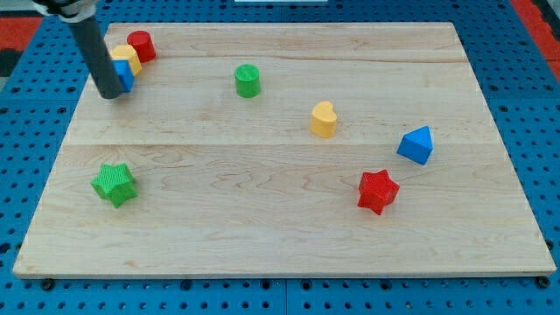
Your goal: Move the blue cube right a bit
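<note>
Tip [111, 94] touches blue cube [123, 75] on its left side.

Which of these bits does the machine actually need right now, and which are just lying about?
In use: my tip, touching the left side of the blue cube.

Lying about: yellow block, red cylinder, green cylinder, yellow heart, blue pyramid, red star, green star.

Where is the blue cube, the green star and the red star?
blue cube [125, 75], camera view, its right edge showing beside the rod
green star [114, 183], camera view, middle of its top
red star [378, 190], camera view, middle of its top
</note>
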Robot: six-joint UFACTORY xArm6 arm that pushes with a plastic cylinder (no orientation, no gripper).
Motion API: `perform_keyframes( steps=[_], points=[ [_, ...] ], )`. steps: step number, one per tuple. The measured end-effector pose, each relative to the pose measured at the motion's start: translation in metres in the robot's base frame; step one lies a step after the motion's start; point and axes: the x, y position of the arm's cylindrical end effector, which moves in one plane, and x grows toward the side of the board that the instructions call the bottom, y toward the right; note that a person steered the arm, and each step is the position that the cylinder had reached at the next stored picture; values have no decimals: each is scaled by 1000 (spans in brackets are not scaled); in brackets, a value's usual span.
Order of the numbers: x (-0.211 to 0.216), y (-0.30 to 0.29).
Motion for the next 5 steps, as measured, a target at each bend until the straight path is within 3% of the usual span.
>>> perform_keyframes(
  steps=[2,5],
  points=[
    [-7,-41],
    [-25,-37]
  ],
)
